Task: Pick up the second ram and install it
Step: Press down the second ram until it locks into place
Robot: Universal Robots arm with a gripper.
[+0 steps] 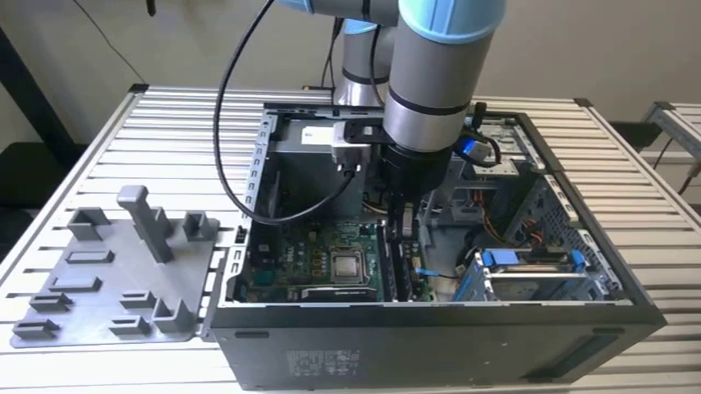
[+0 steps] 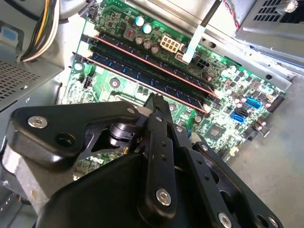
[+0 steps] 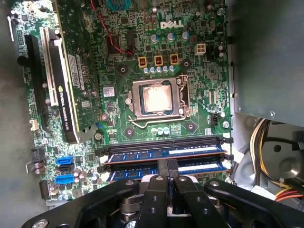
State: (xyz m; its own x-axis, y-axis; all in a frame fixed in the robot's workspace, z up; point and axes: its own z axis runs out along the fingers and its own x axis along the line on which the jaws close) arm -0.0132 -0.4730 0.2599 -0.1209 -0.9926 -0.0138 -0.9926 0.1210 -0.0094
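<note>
The gripper (image 3: 167, 173) stands inside the open case (image 1: 613, 287), its fingers together, tips on the top edge of the second ram (image 3: 166, 167), which sits in the slot nearest the gripper, just beside the first stick (image 3: 164, 153). The job now looks like seating. Doing it well means a straight push along the slot, centred, never tilting toward the CPU socket (image 3: 156, 99), until both end latches close.

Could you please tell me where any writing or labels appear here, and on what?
White brand lettering: on the motherboard, above the processor socket.
White lettering: along the graphics card's edge.
Labels on the memory sticks: too small to read.
Sticker on the case front: too small.
</note>
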